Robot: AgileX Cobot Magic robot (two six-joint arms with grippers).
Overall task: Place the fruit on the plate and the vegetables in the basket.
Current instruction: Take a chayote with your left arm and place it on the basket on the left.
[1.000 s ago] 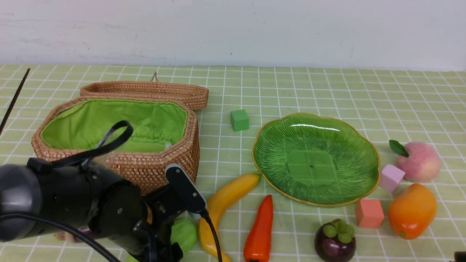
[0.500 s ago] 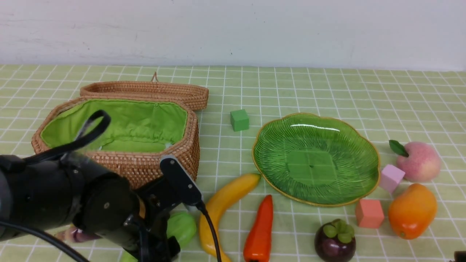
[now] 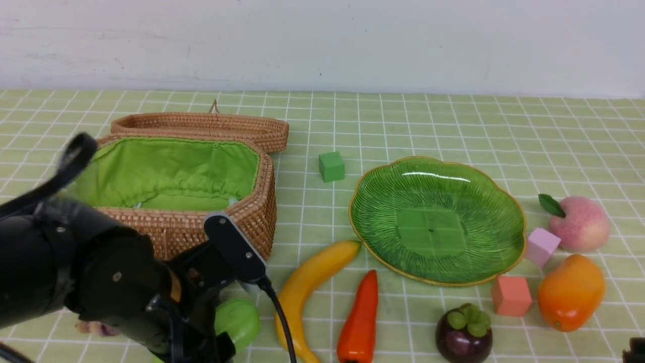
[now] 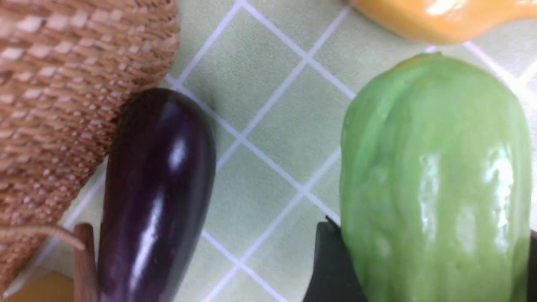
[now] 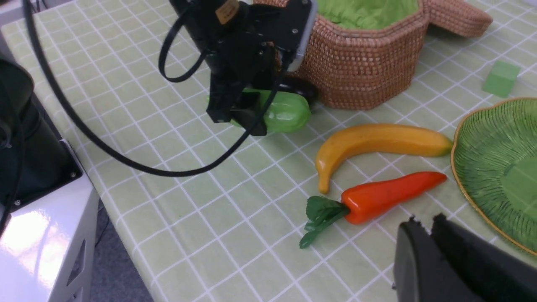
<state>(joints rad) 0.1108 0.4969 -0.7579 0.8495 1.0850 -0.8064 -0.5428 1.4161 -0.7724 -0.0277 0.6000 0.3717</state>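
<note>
My left gripper (image 5: 241, 112) is shut on the light green gourd (image 3: 238, 321), low over the cloth in front of the basket (image 3: 201, 232); its black fingers (image 4: 331, 268) hug the gourd (image 4: 436, 176). The purple eggplant (image 4: 155, 197) lies against the basket wall (image 4: 50, 84), mostly hidden behind my arm in the front view. The banana (image 3: 307, 282) and orange-red carrot (image 3: 359, 322) lie between basket and plate (image 3: 438, 222). The mangosteen (image 3: 463, 335), mango (image 3: 570, 292) and peach (image 3: 579, 224) sit near the plate's right side. My right gripper (image 5: 423, 220) is shut and empty, high above the table.
The basket's wicker lid (image 3: 201, 123) lies open behind it. A green cube (image 3: 331, 166) stands left of the plate; a pink cube (image 3: 541, 246) and a salmon cube (image 3: 511, 296) sit by its right rim. The table edge and robot base (image 5: 42, 218) show in the right wrist view.
My left arm has moved to the left, carrying the green gourd away from the banana. The right gripper and the other objects have not moved.
</note>
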